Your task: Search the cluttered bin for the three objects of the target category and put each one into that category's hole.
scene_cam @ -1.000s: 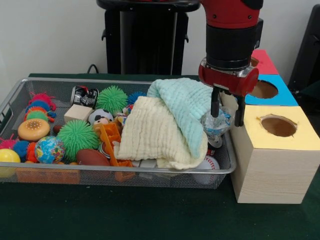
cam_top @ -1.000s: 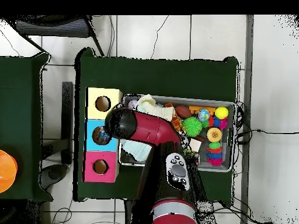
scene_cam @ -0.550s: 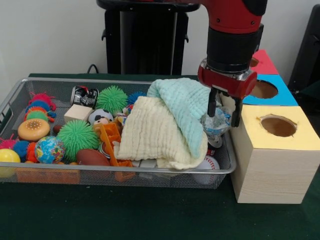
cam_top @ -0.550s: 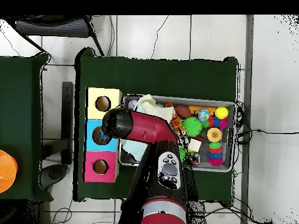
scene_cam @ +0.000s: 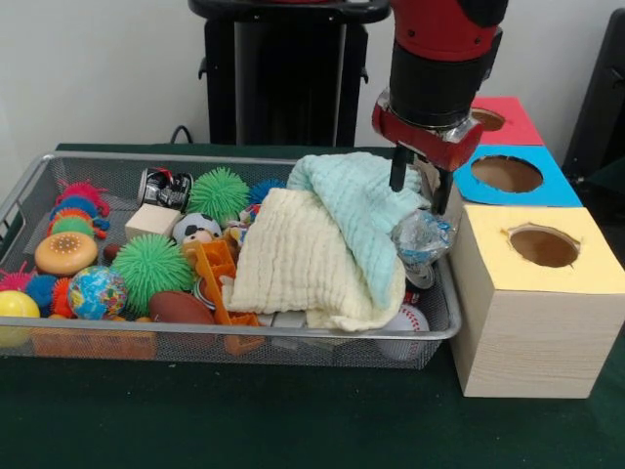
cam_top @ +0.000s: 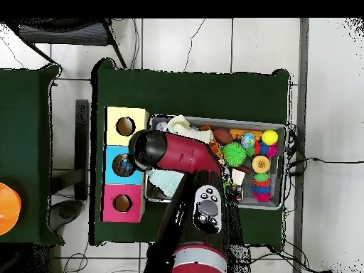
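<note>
Hand up over the bin's right end, empty and open!

The hand [scene_cam: 420, 191] hangs above the mint cloth [scene_cam: 361, 210], its two dark fingers [scene_cam: 397, 174] spread apart with nothing between them. Just below sits a crumpled clear plastic piece [scene_cam: 422, 237], tucked against the bin [scene_cam: 244, 337] wall beside the yellow box [scene_cam: 537, 293]. The mint cloth drapes over a cream cloth [scene_cam: 298, 259], and a baseball [scene_cam: 408, 319] peeks out under them. Left side is packed: a green spiky ball [scene_cam: 149, 264], a globe ball [scene_cam: 96, 291], a football [scene_cam: 179, 308], a soccer ball [scene_cam: 195, 227], a yellow ball [scene_cam: 17, 305] and an orange toy [scene_cam: 217, 269]. Behind the yellow box stand the blue box [scene_cam: 513, 176] and red box [scene_cam: 503, 117], each with a round hole. From overhead, the arm [cam_top: 178, 155] covers the bin's end near the boxes on the green worktop [cam_top: 192, 92].
</note>
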You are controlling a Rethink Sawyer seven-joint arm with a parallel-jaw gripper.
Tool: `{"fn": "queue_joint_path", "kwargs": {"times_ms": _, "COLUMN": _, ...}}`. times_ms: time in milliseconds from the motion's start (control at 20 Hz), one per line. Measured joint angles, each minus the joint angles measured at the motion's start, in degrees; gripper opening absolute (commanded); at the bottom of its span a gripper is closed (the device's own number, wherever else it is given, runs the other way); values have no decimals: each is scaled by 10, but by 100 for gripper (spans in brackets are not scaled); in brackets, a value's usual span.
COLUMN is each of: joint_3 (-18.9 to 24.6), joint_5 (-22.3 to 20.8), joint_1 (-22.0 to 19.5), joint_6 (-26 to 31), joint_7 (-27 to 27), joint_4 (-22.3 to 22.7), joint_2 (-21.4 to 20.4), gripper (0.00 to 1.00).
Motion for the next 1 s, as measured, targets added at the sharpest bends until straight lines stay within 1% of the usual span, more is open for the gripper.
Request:
{"fn": "queue_joint_path", "kwargs": {"times_ms": 100, "joint_3": 0, "joint_5": 0, "joint_1": -8, "joint_6": 33, "joint_7": 0, "joint_4": -7, "joint_2": 5, "gripper": 100}}
{"fn": "queue_joint_path", "kwargs": {"times_ms": 200, "joint_3": 2, "joint_5": 0, "joint_1": -15, "joint_6": 46, "joint_7": 0, "joint_4": -10, "joint_2": 7, "gripper": 100}}
{"fn": "queue_joint_path", "kwargs": {"times_ms": 250, "joint_3": 7, "joint_5": 1, "joint_1": -28, "joint_6": 55, "joint_7": 0, "joint_4": -14, "joint_2": 10, "gripper": 100}}
{"fn": "queue_joint_path", "kwargs": {"times_ms": 450, "joint_3": 24, "joint_5": 8, "joint_1": -54, "joint_6": 49, "joint_7": 0, "joint_4": -14, "joint_2": 13, "gripper": 100}}
{"fn": "queue_joint_path", "kwargs": {"times_ms": 550, "joint_3": 48, "joint_5": 19, "joint_1": -80, "joint_6": 24, "joint_7": 0, "joint_4": -13, "joint_2": 15, "gripper": 100}}
{"fn": "queue_joint_path", "kwargs": {"times_ms": 650, "joint_3": 60, "joint_5": 23, "joint_1": -92, "joint_6": 7, "joint_7": 0, "joint_4": -13, "joint_2": 16, "gripper": 100}}
{"fn": "queue_joint_path", "kwargs": {"times_ms": 800, "joint_3": 92, "joint_5": 30, "joint_1": -122, "joint_6": -42, "joint_7": 0, "joint_4": -12, "joint_2": 15, "gripper": 100}}
{"fn": "queue_joint_path", "kwargs": {"times_ms": 950, "joint_3": 109, "joint_5": 31, "joint_1": -137, "joint_6": -59, "joint_7": 0, "joint_4": -11, "joint_2": 9, "gripper": 100}}
{"fn": "queue_joint_path", "kwargs": {"times_ms": 1000, "joint_3": 121, "joint_5": 31, "joint_1": -146, "joint_6": -60, "joint_7": 0, "joint_4": -10, "joint_2": 0, "gripper": 100}}
